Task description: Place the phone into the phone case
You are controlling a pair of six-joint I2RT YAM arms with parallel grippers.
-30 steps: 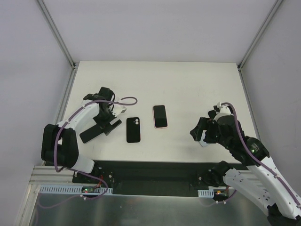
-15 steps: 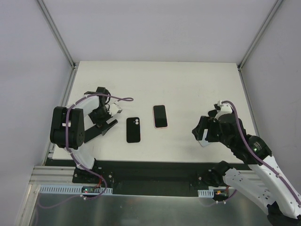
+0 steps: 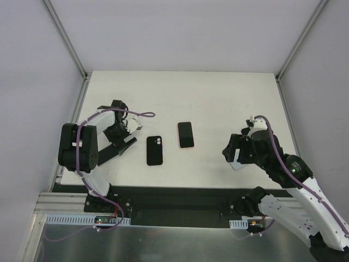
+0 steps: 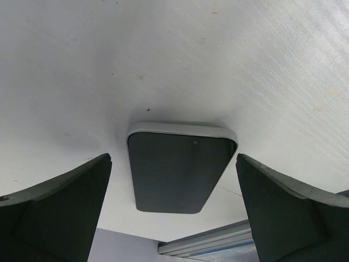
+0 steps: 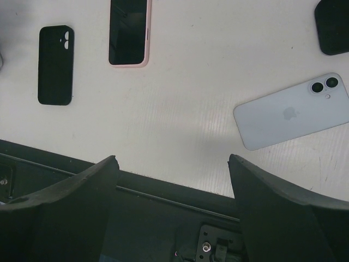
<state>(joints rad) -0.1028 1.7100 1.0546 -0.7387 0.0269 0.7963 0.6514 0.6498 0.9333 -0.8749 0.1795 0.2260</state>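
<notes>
L pincer (image 4: 173,159) open wide, one finger each side of silver-rimmed phone (image 4: 177,172), which lies screen up; no contact. Black phone case (image 3: 155,150) lies flat on bench (image 3: 207,98) at 3 o'clock of L pincer. Pink-edged phone (image 3: 186,135), screen up, at 2 o'clock of case, near but apart. R pincer (image 5: 172,159) open, holding nothing, above bench's 4 o'clock corner. Pale blue phone (image 5: 292,111) lies face down beneath it. Dark obj (image 5: 332,24) at 1 o'clock of blue phone, cut off, can't ID.

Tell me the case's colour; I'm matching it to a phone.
The case is black; the right wrist view shows it best.
</notes>
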